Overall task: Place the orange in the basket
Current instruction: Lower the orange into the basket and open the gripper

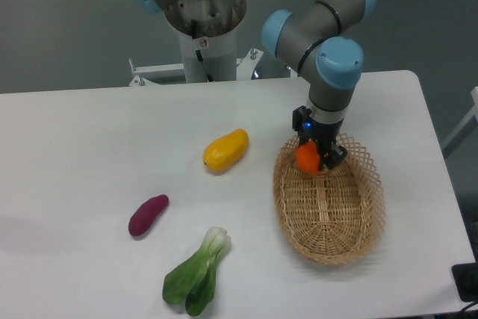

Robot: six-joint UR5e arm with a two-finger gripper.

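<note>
Clearly the orange (306, 158) has not been let go: it sits clamped in the hand (314, 158), held over the far end of the basket (328, 238), just inside the lattice rim. Lifting and carrying look done; what remains, by my judgement, is lowering, releasing and pulling the arm away. It is small, round, bright and smooth, partly hidden by the fingers. Left on the desk (89, 147) lie a yellow mango (225, 149), a purple sweet potato (148, 214) and a bok choy (196, 274)
</note>
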